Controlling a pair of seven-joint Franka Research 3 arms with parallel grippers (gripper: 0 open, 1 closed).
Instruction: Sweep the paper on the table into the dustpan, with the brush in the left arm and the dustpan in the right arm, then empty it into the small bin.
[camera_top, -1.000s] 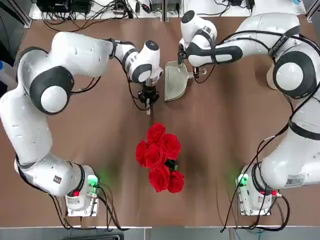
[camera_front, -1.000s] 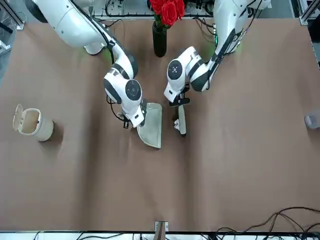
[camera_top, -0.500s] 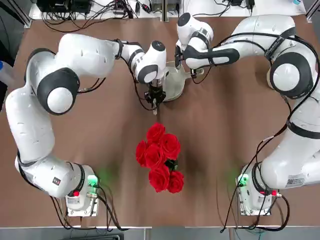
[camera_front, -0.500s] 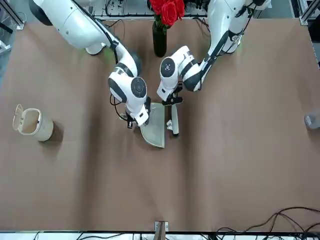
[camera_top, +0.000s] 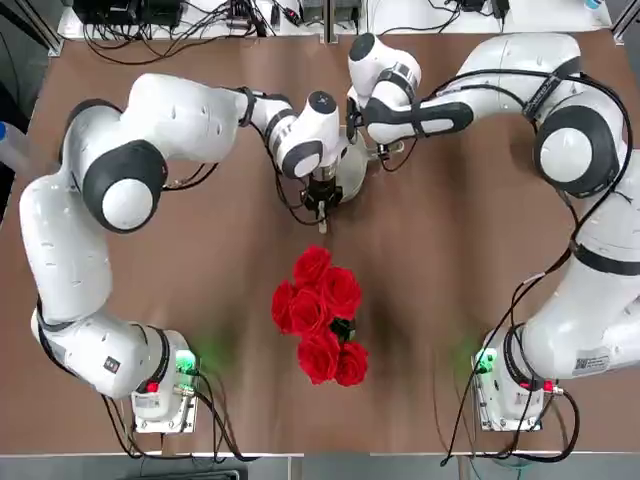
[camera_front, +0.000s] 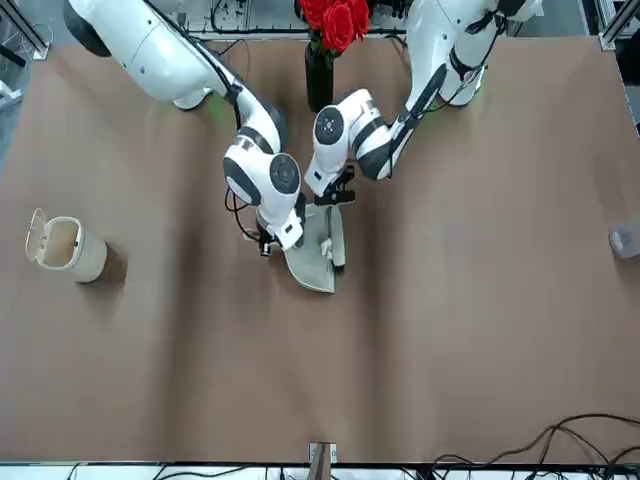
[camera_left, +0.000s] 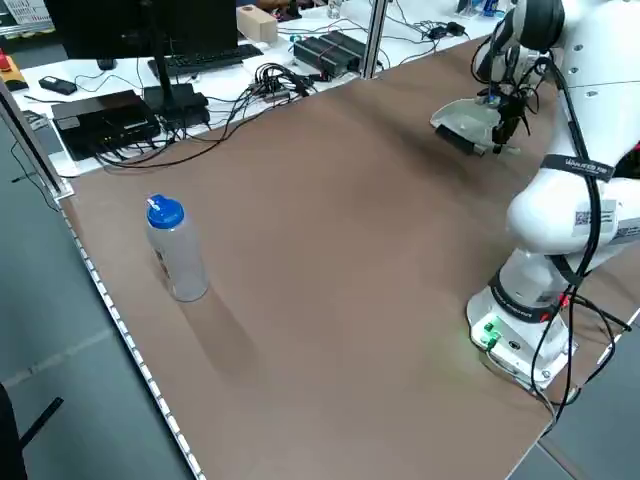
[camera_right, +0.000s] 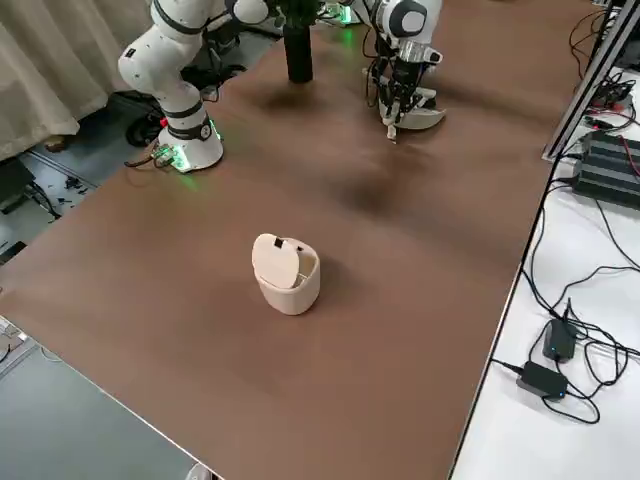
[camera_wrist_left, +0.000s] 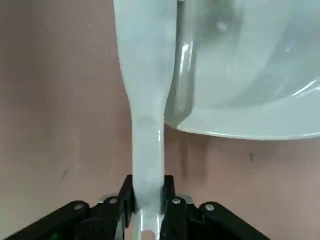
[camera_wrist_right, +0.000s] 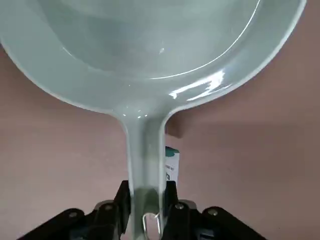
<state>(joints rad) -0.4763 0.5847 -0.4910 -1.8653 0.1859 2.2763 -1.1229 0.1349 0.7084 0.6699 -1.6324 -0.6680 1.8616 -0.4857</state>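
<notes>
Top view, left gripper: the dark 2-finger gripper of the white, grey-ringed left arm, beside the dustpan's edge
Top view, right gripper: the dark 2-finger gripper of the white, grey-banded right arm, at the dustpan's handle side
Top view, flowers: a bunch of red roses between the arms
Front view, paper: a tiny crumpled off-white wad, over the dustpan and against the brush, clear of both grippers' fingers
Front view, dustpan: a flat, wide-mouthed pale grey-green plastic scoop, partly behind the brush
Front view, small bin: a beige cylinder with its hinged lid raised, upright, well apart from the dustpan
Left side view, surface: a flat, matte brown table; on it, 1 clear bottle with a blue cap
Left side view, room: a black monitor on a white desk with cables
Right side view, room: a beige curtain beyond the table
Left wrist view, fingers: pinching the slim cream-white brush by its handle; brush and dustpan overlap in this view
Right wrist view, fingers: closed on the dustpan's short handle from 2 sides
</notes>
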